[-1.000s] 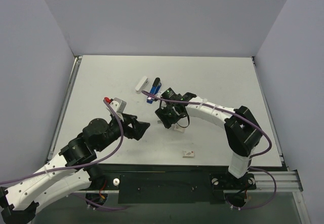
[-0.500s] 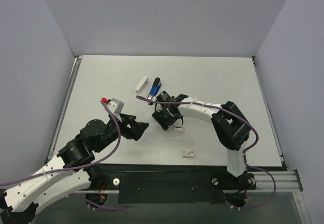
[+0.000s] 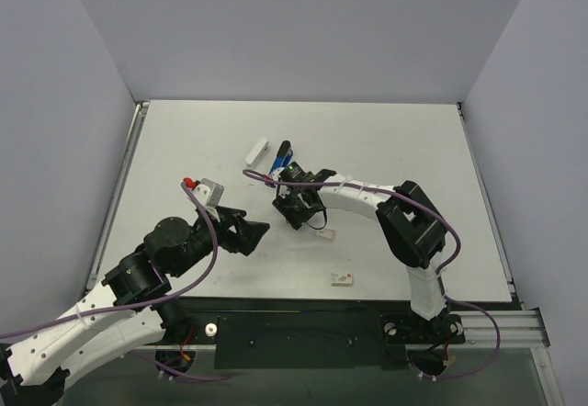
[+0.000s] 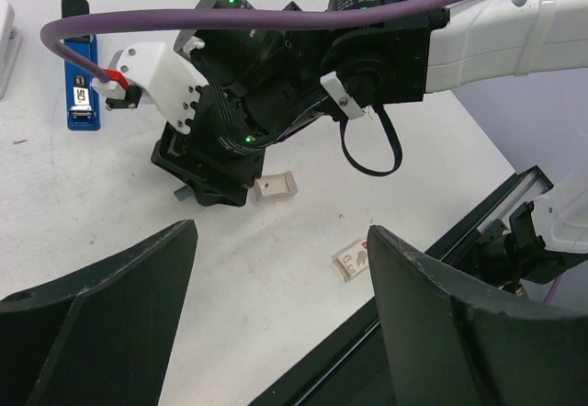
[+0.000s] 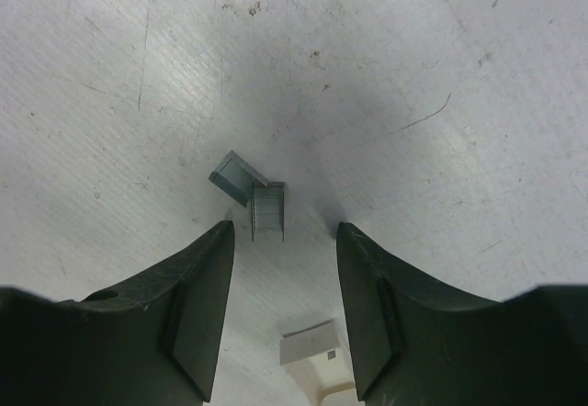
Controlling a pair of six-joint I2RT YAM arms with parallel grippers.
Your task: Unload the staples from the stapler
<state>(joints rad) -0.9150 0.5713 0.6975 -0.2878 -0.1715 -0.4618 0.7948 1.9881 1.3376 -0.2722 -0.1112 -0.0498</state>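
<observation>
Two short silvery strips of staples [image 5: 266, 211] lie touching on the table, one flat, one tilted [image 5: 237, 178]. My right gripper [image 5: 283, 238] is open just above the table, its fingertips on either side of the near end of the staples and not touching them. In the top view it [image 3: 295, 213] points down and hides the staples. The blue stapler [image 3: 279, 161] lies just behind it and also shows in the left wrist view [image 4: 81, 89]. My left gripper [image 3: 260, 231] is open and empty to the left, facing the right gripper [image 4: 213, 169].
A white stapler [image 3: 257, 152] lies left of the blue one. A small pale block [image 3: 328, 235] sits by the right gripper and shows in both wrist views [image 4: 277, 188] [image 5: 312, 343]. A small staple box [image 3: 342, 279] lies near the front edge.
My right gripper has moved left and slightly back across the table. My left arm has barely moved.
</observation>
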